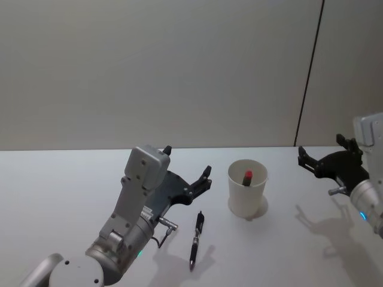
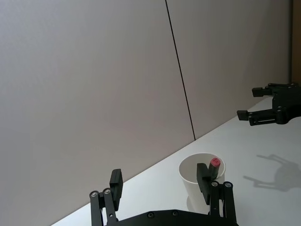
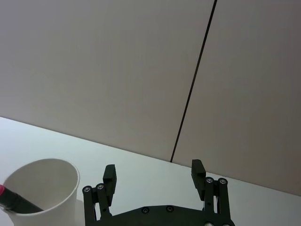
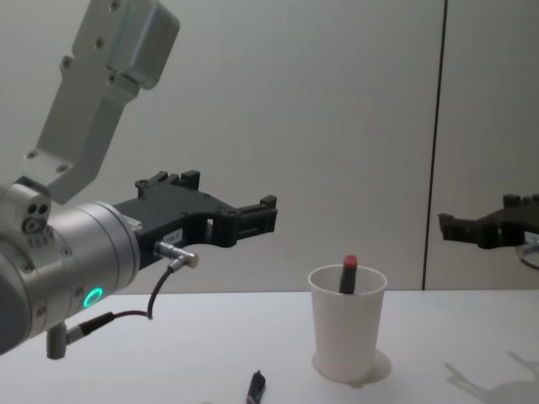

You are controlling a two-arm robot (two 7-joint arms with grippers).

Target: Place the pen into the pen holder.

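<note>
A black pen (image 1: 196,239) lies on the white table just in front of my left gripper (image 1: 188,160); its tip also shows low in the chest view (image 4: 255,387). That gripper is open, holds nothing and hovers above the table, left of the pen holder (image 1: 246,190), a white paper cup (image 4: 347,332). Another pen with a red cap (image 1: 248,176) stands inside the cup (image 2: 190,176), leaning on its rim. My right gripper (image 1: 321,146) hangs open and empty to the right of the cup, well apart from it. The cup's rim (image 3: 42,188) sits well to the left of the right gripper's fingers (image 3: 197,167).
The white table (image 1: 72,185) runs back to a plain grey wall with a dark vertical seam (image 1: 308,78). The right gripper's shadow falls on the table to the right of the cup.
</note>
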